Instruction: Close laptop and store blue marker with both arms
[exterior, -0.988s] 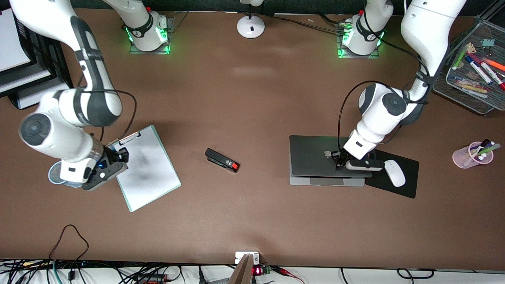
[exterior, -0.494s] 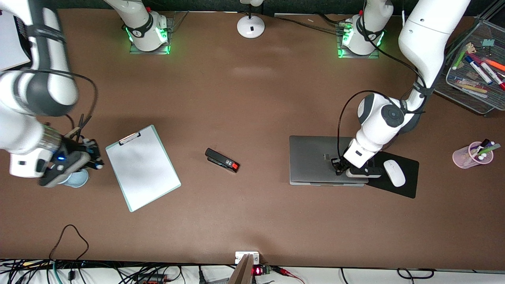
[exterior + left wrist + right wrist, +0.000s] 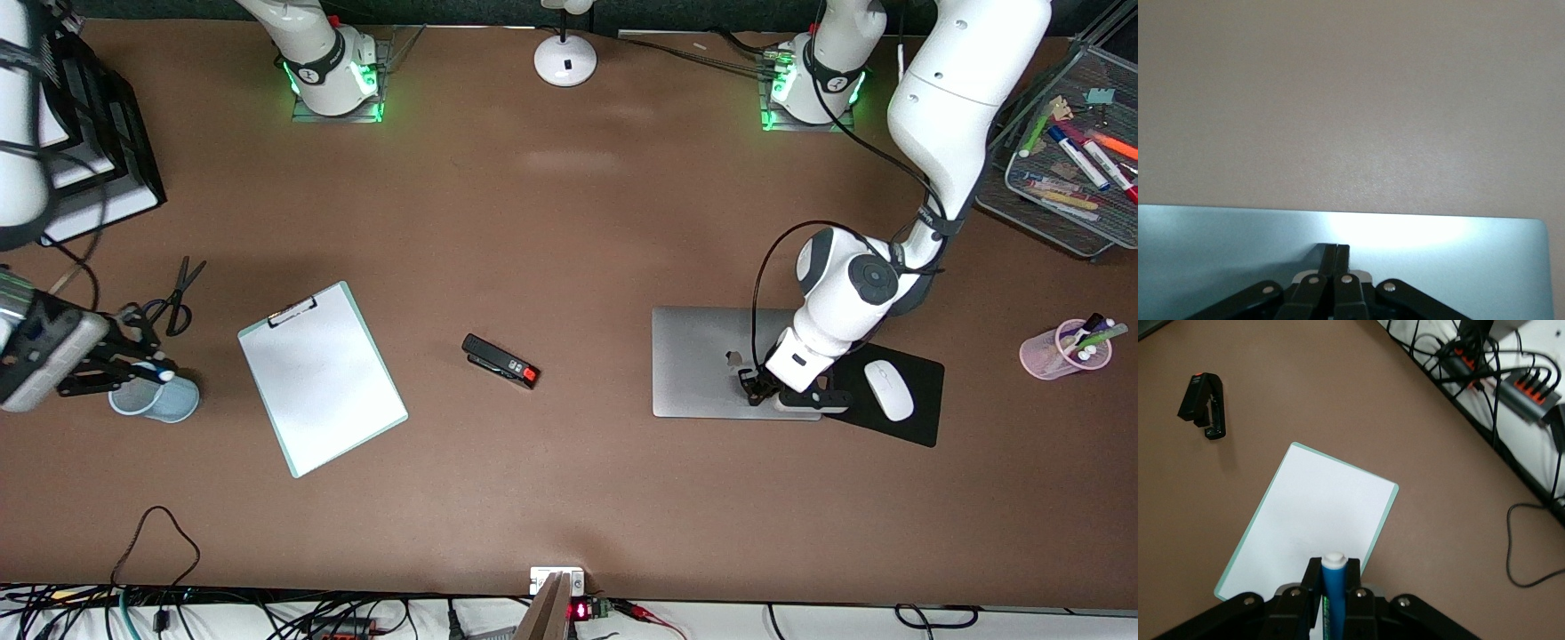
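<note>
Front view, laptop (image 3: pixel 711 364): closed flat on the surface toward the left arm's end, silver-grey lid up with a dark logo, long axis running along the surface between the two arms' ends.
Front view, left tool (image 3: pixel 754 388): fingers shut together with nothing between them, tips down on the lid near the edge nearest the front camera.
Front view, beside the laptop: a black mouse pad (image 3: pixel 916 418) with a white mouse (image 3: pixel 889 389) lies just beside it; a pink cup of pens (image 3: pixel 1065 348) stands well apart, and a wire tray of markers (image 3: pixel 1071 169) sits at the corner by the left arm's base.
Front view, right tool (image 3: pixel 133 369): closed on the blue marker (image 3: pixel 153 374), over a pale blue cup (image 3: pixel 156 397) at the right arm's end; the white end points toward the clipboard.
Front view, around the cup: black scissors (image 3: pixel 178 289) lie farther from the camera; a white clipboard (image 3: pixel 322 378) lies near; a black stapler (image 3: pixel 500 362) with a red tip lies mid-surface, between clipboard and laptop.
Left wrist view: shut fingers (image 3: pixel 1333 257) rest on the bright lid, bare brown surface (image 3: pixel 1351 100) past its edge.
Right wrist view: marker body bright blue with a white round end, clamped between the fingers (image 3: pixel 1351 577), its long axis in line with them; clipboard and stapler below.
</note>
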{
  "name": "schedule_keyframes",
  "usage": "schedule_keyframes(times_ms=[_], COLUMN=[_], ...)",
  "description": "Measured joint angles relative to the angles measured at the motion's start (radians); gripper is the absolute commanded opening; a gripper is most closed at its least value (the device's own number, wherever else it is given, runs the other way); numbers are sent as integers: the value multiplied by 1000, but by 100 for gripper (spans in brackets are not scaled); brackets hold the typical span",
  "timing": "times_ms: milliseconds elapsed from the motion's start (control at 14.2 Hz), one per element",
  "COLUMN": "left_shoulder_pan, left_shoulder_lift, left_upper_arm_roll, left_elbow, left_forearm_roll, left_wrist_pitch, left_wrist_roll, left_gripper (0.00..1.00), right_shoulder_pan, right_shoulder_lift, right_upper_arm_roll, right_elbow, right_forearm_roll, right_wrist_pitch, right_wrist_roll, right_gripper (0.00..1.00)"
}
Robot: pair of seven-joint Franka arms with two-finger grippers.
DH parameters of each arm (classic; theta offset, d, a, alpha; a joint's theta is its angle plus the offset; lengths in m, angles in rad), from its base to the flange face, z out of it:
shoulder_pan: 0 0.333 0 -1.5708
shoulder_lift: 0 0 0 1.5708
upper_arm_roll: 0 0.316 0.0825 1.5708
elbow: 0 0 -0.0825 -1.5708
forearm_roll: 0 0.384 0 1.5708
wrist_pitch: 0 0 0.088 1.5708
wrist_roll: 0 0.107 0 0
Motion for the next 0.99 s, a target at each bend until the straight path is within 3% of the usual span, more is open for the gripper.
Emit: schedule_keyframes(times_ms=[282,635,705,776,988], left_shoulder_pan=[0,1,2,3,3], left_shoulder_lift=[5,4,0,-6,-48], left_upper_arm_roll=[4,8,8,8,9], left_elbow=[6,16,20,23,34], left_forearm_roll=[4,8,9,11,14], left_wrist_pitch=[2,3,-3,-22,-117], left_wrist_roll=[0,0,0,0,0], left_gripper=[0,12,23,46,76], right_shoulder_pan=[-104,-199,-213,-225,-255], right_shoulder_lift=[8,58,72,86,127], right_upper_arm_roll=[-2,-2,-2,-2,-2], right_elbow=[-1,-5,-5,-5,-5], right_forearm_roll=[154,289,312,337,422], right_wrist_pitch=[-68,-110,-111,-112,-125], right_wrist_roll=[-289,-557,-601,-642,-750], right_gripper=[4,4,4,4,4])
